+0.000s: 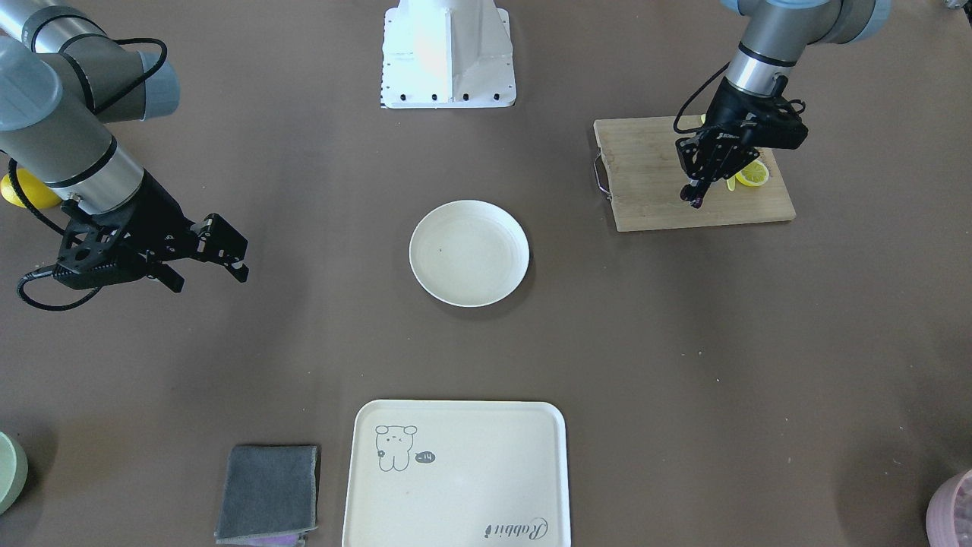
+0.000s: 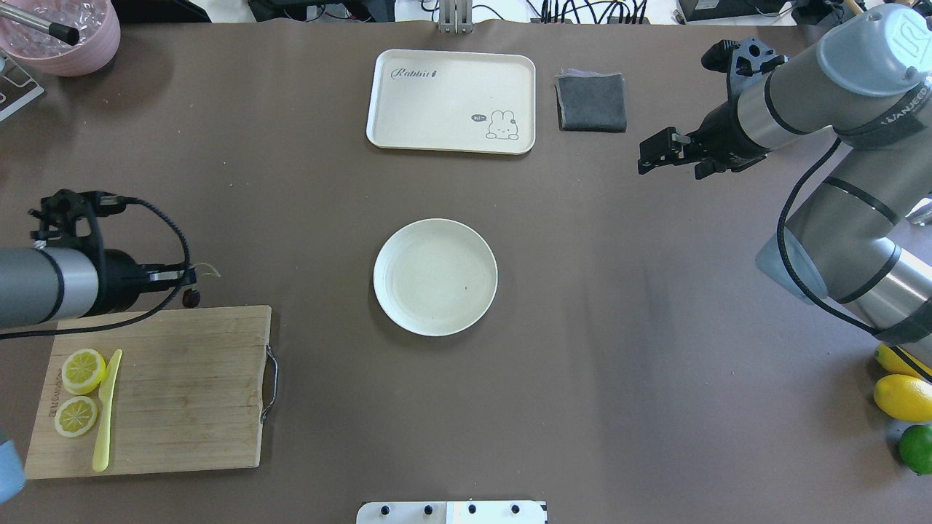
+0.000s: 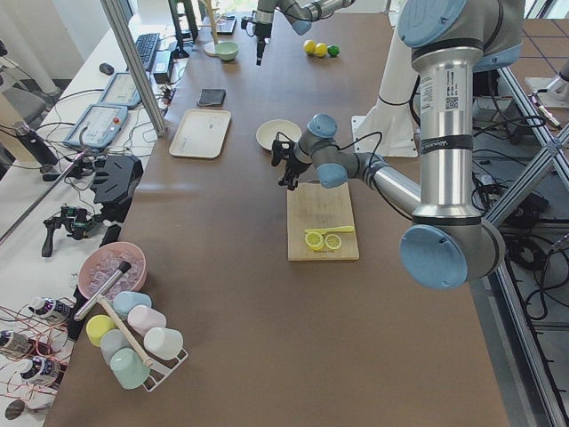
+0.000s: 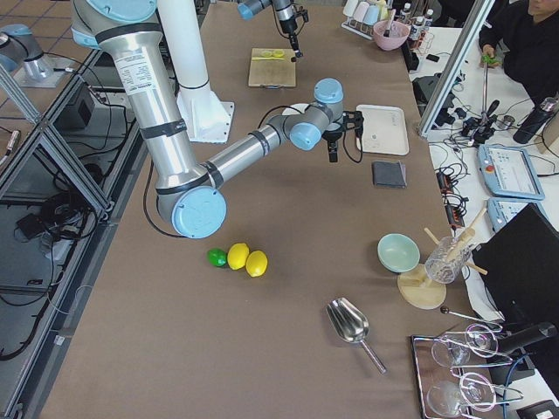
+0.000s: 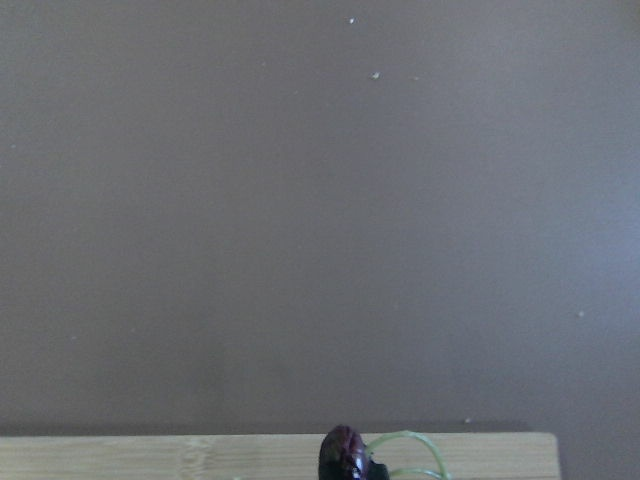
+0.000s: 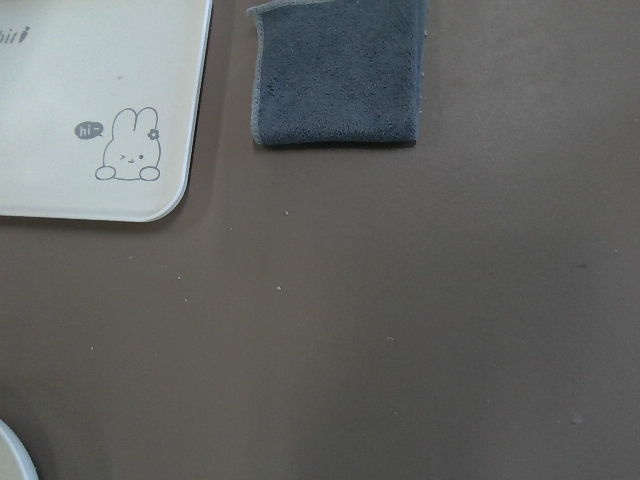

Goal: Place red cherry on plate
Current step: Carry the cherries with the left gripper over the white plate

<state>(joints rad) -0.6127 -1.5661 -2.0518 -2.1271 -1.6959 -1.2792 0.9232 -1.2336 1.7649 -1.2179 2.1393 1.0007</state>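
Note:
The red cherry [image 2: 191, 297] is a tiny dark maroon pair with thin greenish stems. It hangs from my left gripper [image 2: 191, 281], which is shut on it just above the far edge of the wooden cutting board [image 2: 182, 393]. In the front-facing view the red cherry [image 1: 696, 202] dangles below the left gripper [image 1: 694, 194], and the left wrist view shows the red cherry [image 5: 343, 455] at its bottom edge. The plate [image 2: 435, 276], round and cream-white, sits bare at the table's middle, well to the right of the cherry. My right gripper [image 2: 666, 156] hovers open and holds nothing, far right of the plate [image 1: 469, 253].
Two lemon slices [image 2: 82, 370] and a yellow knife [image 2: 106, 407] lie on the board. A cream tray [image 2: 451, 98] with a drawn animal and a grey cloth [image 2: 591, 102] sit at the far side. Whole lemons [image 2: 903, 397] and a lime [image 2: 917, 447] lie at the right edge.

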